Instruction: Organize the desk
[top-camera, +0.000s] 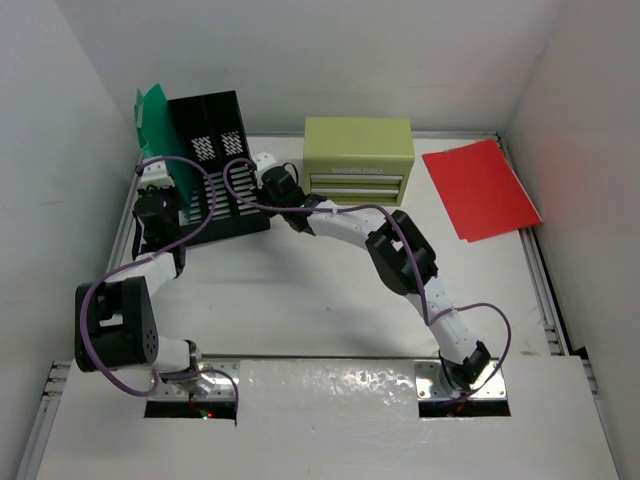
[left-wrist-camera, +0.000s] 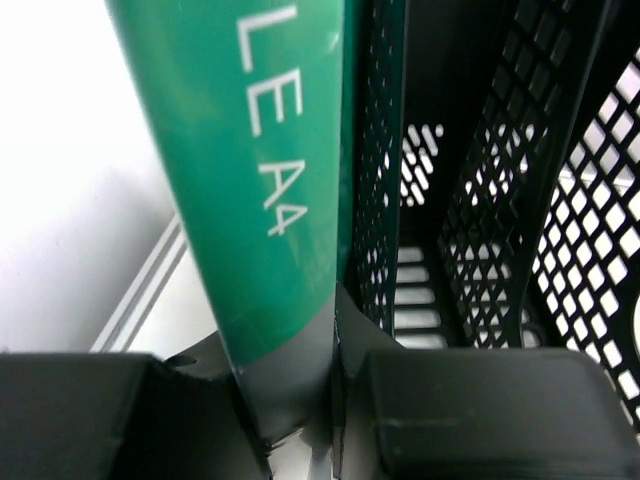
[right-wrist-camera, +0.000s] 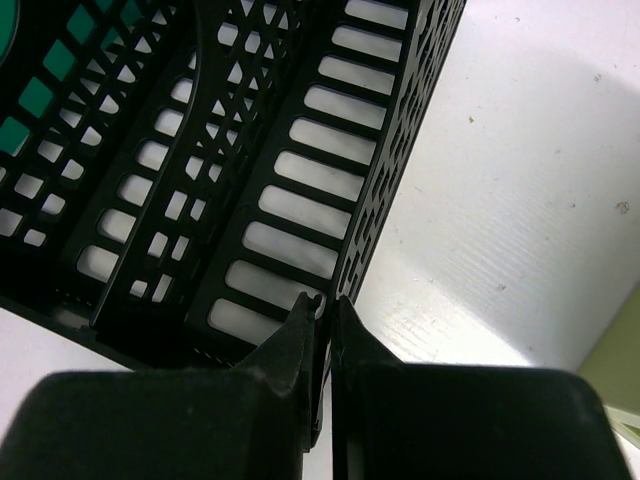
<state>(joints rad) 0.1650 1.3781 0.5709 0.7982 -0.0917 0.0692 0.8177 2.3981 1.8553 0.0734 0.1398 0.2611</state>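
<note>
Green plastic, a folder (left-wrist-camera: 250, 180) stood upright against the left wall of the black file rack (top-camera: 215, 150), clamped near its lower edge by the left end effector (left-wrist-camera: 300, 410). The right end effector (right-wrist-camera: 325, 310) was closed, its tips touching the rack's right wall; whether they pinched it was unclear. The white surface (top-camera: 300, 290) lay under both arms, carrying the rack at back left, an olive drawer chest (top-camera: 358, 158) at back centre and a red folder (top-camera: 480, 190) at back right.
</note>
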